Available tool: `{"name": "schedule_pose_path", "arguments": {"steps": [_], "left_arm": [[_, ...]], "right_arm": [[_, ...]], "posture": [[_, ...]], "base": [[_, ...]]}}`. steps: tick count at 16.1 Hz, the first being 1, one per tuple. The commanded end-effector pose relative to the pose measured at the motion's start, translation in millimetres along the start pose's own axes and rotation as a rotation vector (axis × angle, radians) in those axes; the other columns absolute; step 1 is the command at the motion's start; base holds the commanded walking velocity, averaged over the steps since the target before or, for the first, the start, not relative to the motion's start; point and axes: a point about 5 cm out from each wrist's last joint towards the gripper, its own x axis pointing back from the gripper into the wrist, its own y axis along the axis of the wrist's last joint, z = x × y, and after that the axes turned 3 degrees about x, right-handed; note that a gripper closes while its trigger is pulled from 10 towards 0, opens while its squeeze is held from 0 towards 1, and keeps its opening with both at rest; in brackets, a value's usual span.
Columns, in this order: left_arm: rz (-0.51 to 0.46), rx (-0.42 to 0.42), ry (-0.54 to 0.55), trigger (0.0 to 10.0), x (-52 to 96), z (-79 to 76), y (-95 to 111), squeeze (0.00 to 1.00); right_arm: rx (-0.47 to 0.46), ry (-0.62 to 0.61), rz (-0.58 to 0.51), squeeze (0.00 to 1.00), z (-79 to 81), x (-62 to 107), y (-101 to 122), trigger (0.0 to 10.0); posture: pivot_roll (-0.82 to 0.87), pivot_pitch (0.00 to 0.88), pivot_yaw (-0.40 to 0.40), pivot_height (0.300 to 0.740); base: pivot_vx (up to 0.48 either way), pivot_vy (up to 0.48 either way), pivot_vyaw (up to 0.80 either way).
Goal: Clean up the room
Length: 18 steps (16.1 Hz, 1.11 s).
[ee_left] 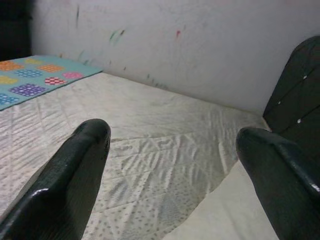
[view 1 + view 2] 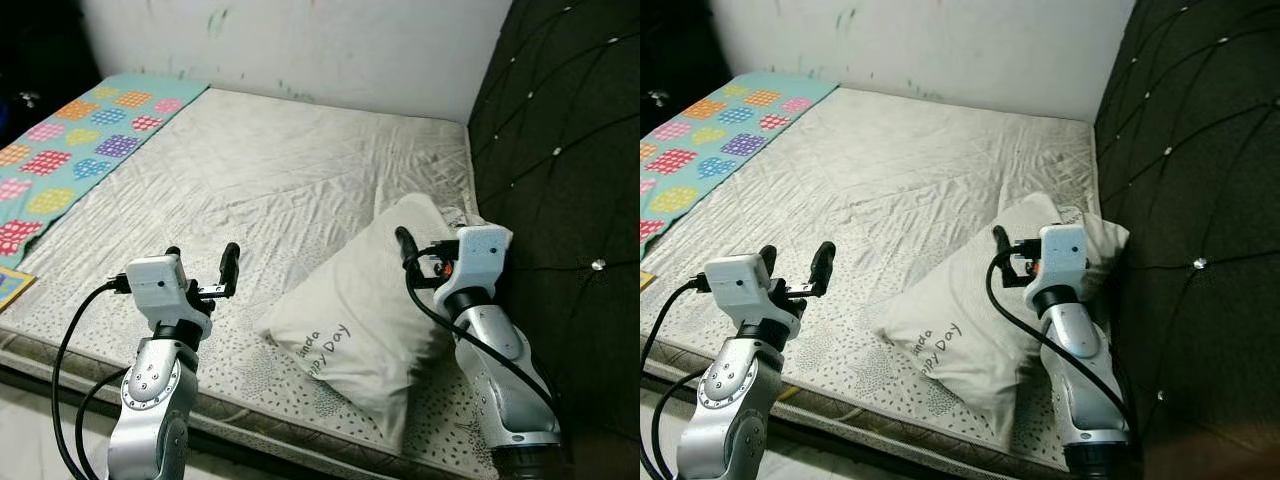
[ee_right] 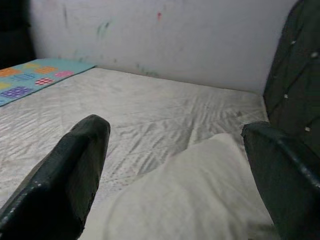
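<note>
looking at the pillow (image 2: 365, 325) lying askew on the bed (image 2: 260, 170) by the headboard (image 2: 560, 150). soft, light, floppy i'd guess, so pinch a corner. left tool (image 2: 203, 266) and right tool (image 3: 175, 165) both open, empty.

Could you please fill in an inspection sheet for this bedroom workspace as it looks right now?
Surface: bare quilted mattress, wrinkled, no sheet.
Job's things: white pillow lying askew at the near corner by the headboard; patterned blanket along the mattress's far left edge.
Clutter: a colourful flat item at the left edge, too cut off to identify.
Hands: left hand open above the mattress's near edge; right hand open over the pillow, holding nothing.
Cables: black cables loop along both forearms.
Surroundings: white wall with small coloured marks; dark tufted headboard on the right.
</note>
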Motion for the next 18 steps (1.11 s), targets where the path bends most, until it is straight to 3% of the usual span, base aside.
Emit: {"name": "schedule_pose_path", "arguments": {"steps": [1,5,6,7,8,13,14,18], "left_arm": [[-0.019,-0.001,0.001,0.0,2.3,1.3,4,0.00],[-0.016,0.003,-0.004,0.0,5.2,-1.0,3,0.00],[0.000,0.012,0.010,10.0,3.5,-1.5,2,0.00],[0.007,0.030,0.021,10.0,3.2,-1.3,1,0.00],[0.009,0.093,0.038,10.0,4.2,-0.9,1,1.00],[0.050,0.064,0.078,10.0,5.4,0.4,-5,1.00],[0.065,0.056,0.088,10.0,4.4,0.6,-7,0.00],[0.080,0.083,0.094,10.0,3.7,-1.6,-9,0.00]], "right_arm": [[0.004,-0.018,0.001,0.00,-4.2,0.4,2,0.0],[-0.002,-0.015,0.008,0.00,-1.5,1.7,1,0.0],[-0.023,-0.006,0.008,0.46,-0.4,1.1,1,10.0],[-0.037,0.003,-0.001,0.46,0.3,1.2,3,10.0],[-0.024,-0.006,0.001,1.00,0.1,1.9,3,10.0],[-0.035,-0.035,0.032,1.00,-2.3,1.9,0,10.0],[-0.027,-0.020,0.030,0.00,-1.3,1.2,1,10.0],[-0.026,-0.016,0.071,0.00,-1.3,0.1,-3,10.0]], "posture": [[-0.14,0.000,-0.006,0.740],[-0.14,0.000,-0.007,0.740],[-0.14,0.000,-0.008,0.740],[-0.14,0.000,-0.008,0.740],[-0.14,0.000,-0.009,0.740],[-0.14,0.000,-0.014,0.740],[-0.14,0.000,-0.014,0.740],[-0.14,0.000,-0.023,0.740]], "base": [[0.000,0.000,0.00],[0.000,0.000,0.00],[0.000,0.000,0.00],[0.000,0.000,0.00],[0.000,0.000,0.00],[0.000,0.000,0.00],[0.000,0.000,0.00],[0.000,0.000,-0.40]]}}
